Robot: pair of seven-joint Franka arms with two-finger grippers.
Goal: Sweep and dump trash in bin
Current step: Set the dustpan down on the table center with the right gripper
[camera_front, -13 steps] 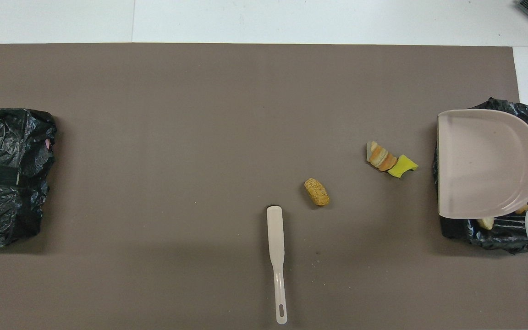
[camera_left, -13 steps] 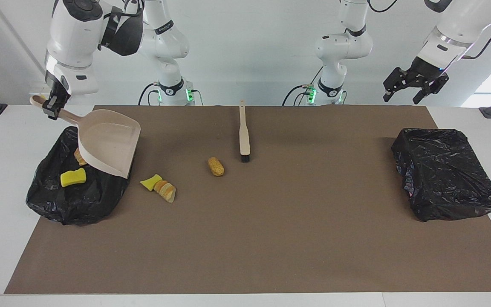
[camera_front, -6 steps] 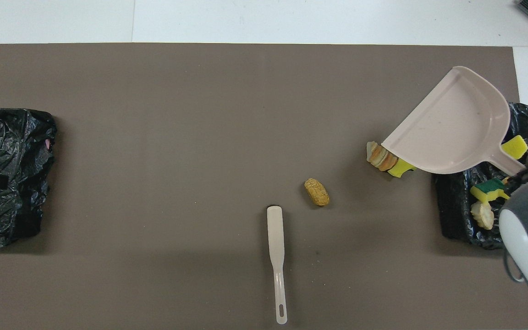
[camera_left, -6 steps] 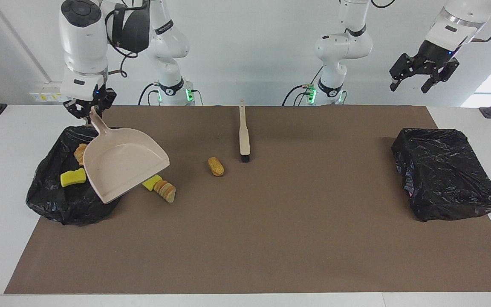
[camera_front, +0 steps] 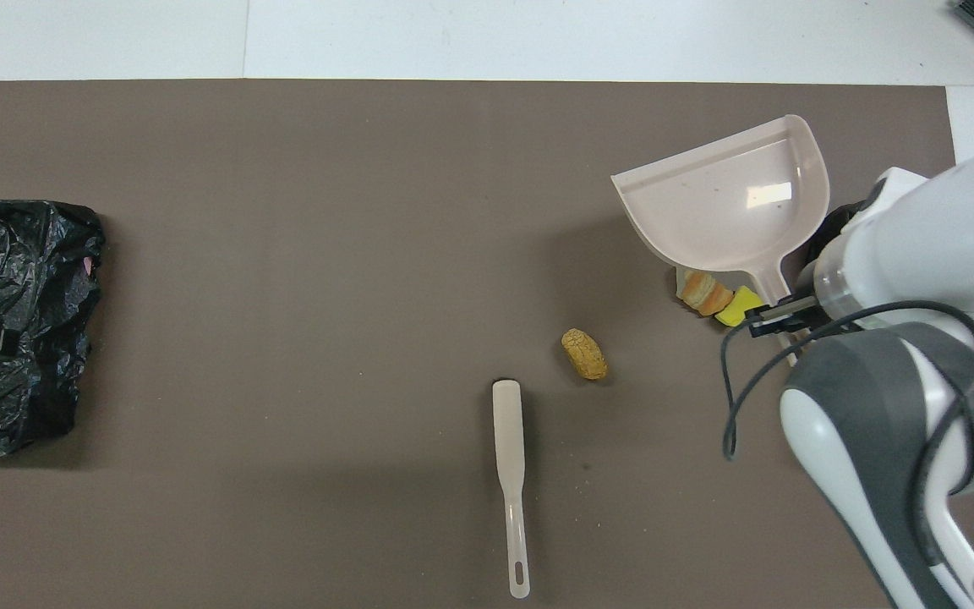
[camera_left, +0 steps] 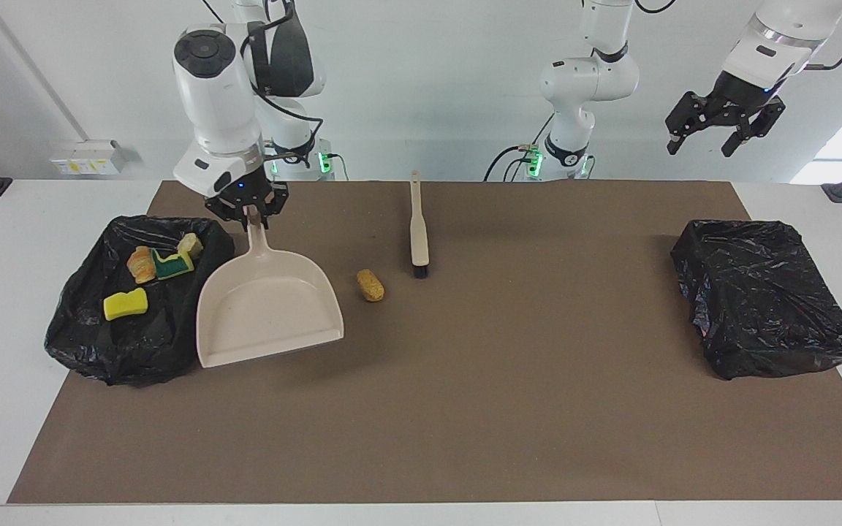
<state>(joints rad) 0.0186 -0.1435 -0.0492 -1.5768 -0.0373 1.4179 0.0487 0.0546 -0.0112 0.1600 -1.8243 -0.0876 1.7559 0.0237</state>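
I see right gripper [camera_left: 248,212] clamped on dustpan [camera_left: 267,307] handle over mat; left gripper [camera_left: 717,135] wide, waiting.

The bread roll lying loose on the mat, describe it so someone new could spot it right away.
Start at the brown mat, then find the cream hand brush lying near its middle. The bread roll sits beside the brush's black bristles, between them and the beige dustpan. It is the only tan, bumpy oval lying alone on bare mat.
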